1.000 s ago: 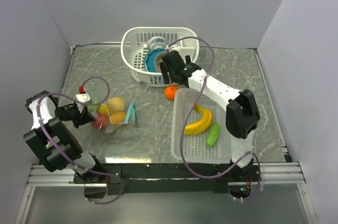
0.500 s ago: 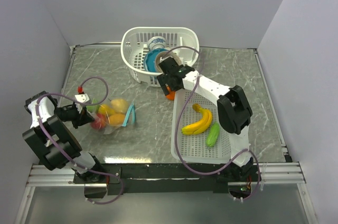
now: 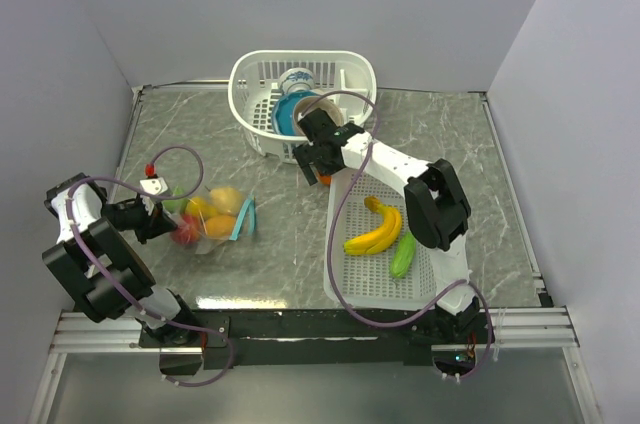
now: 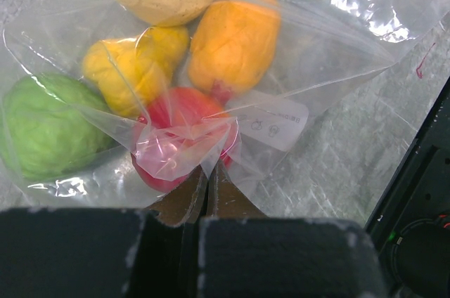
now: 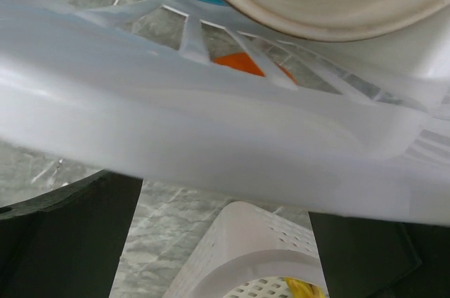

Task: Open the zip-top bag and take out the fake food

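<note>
Spotted the left claw (image 4: 207, 189) clenched on a pinch of the zip bag (image 4: 337, 38), fruit (image 4: 232, 41) inside, at mid-left. Caught the right claw (image 3: 315, 159) gaping wide beside the basket (image 3: 255, 74), top center.

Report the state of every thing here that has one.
Clear plastic zip-top bag: holds the plastic fruits, bottom edge pinched.
Left gripper: shut on the bag.
Right gripper: open, holding nothing.
Yellow plastic banana: lying in the white perforated tray.
</note>
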Action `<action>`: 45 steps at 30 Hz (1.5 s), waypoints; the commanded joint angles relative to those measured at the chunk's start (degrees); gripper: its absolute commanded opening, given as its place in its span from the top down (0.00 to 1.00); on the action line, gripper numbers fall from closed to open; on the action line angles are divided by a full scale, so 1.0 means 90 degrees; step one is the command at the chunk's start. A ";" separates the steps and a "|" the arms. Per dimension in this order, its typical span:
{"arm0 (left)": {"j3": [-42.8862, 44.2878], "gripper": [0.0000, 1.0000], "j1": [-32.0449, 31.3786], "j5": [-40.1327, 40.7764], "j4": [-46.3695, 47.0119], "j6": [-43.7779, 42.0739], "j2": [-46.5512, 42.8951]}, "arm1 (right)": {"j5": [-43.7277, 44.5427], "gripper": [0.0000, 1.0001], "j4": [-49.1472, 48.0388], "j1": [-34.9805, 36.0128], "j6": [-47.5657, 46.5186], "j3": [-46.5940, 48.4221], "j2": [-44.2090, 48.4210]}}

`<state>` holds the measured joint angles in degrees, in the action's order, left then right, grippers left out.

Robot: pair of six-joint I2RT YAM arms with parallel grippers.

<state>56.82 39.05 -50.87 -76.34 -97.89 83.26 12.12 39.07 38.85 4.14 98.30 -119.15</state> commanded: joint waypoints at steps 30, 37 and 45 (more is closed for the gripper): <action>-0.0092 0.99 0.0066 -0.0168 -0.0278 -0.0198 -0.0140 | 0.0880 0.00 -0.0269 0.1444 0.1873 0.0169 0.0517; -0.0073 0.99 0.0095 -0.0060 -0.0268 -0.0198 -0.0092 | 0.1865 0.00 -0.0416 0.2176 0.3881 -0.0150 0.0524; -0.0014 0.99 0.0153 -0.0119 -0.0268 -0.0257 0.0113 | 0.2071 0.00 -0.0211 0.2227 0.4706 -0.1293 0.0622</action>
<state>56.21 39.90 -51.07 -76.34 -98.35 83.29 26.72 35.99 60.66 41.21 89.54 -115.79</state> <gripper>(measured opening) 0.018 0.999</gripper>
